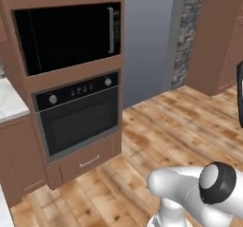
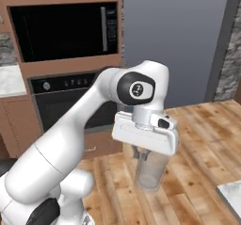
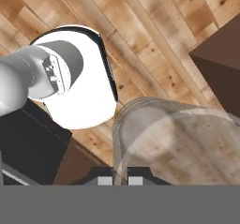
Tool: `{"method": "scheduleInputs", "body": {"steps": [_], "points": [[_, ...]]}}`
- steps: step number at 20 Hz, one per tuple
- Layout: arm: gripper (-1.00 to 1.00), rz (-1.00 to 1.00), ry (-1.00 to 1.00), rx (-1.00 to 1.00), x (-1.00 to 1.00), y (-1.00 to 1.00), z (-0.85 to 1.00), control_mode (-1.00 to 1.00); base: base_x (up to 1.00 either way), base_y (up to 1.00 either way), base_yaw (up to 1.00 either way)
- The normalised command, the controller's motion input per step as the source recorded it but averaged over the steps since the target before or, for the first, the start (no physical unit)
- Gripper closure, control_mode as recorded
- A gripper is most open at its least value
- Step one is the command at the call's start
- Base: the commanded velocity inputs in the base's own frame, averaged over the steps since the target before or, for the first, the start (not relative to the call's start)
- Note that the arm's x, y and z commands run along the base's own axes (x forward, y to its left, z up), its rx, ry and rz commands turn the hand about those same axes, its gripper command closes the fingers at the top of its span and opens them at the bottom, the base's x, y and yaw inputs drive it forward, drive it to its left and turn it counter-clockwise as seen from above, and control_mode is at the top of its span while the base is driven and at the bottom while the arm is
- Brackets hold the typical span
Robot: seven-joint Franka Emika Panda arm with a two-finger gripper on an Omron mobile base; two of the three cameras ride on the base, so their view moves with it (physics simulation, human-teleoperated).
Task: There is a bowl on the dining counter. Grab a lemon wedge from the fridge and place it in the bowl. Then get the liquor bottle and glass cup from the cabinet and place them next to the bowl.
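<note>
One item is in the robot's grasp: the glass cup (image 2: 151,172), clear and greyish, hangs upright below the gripper (image 2: 142,154), whose fingers are closed on the cup's rim. In the hand view the cup (image 3: 173,141) sits directly against the finger tips, its wall curving away to the right, with the plank floor visible through it. Cup and gripper are held above the wooden floor (image 2: 197,144), well clear of it, in front of the arm's base. At the near right corner of the right base view a small piece of white marble top (image 2: 231,196) shows. Farther off, on the left, stands a brown tall unit with a black built-in oven (image 1: 78,114) low down and a black microwave (image 1: 66,36) above it. Right of that unit is a plain grey wall (image 1: 147,41), and beyond it a strip of grey stonework (image 1: 187,31).
</note>
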Motion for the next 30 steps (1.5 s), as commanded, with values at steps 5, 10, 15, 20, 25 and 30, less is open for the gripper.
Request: {"method": "scheduleInputs", "body": {"steps": [5,10,15,20,25,30], "points": [[1.0,0.0,0.0,0.0,0.0,0.0,0.0,1.0,1.0,0.0,-0.45],[1.0,0.0,0.0,0.0,0.0,0.0,0.0,1.0,0.96,0.0,-0.52],[1.0,0.0,0.0,0.0,0.0,0.0,0.0,1.0,0.92,-0.03,-0.52],[1.0,0.0,0.0,0.0,0.0,0.0,0.0,1.0,0.9,-0.19,-0.51],[1.0,0.0,0.0,0.0,0.0,0.0,0.0,1.0,0.95,-0.07,-0.5],[1.0,0.0,0.0,0.0,0.0,0.0,0.0,1.0,1.0,0.0,-0.41]]}}
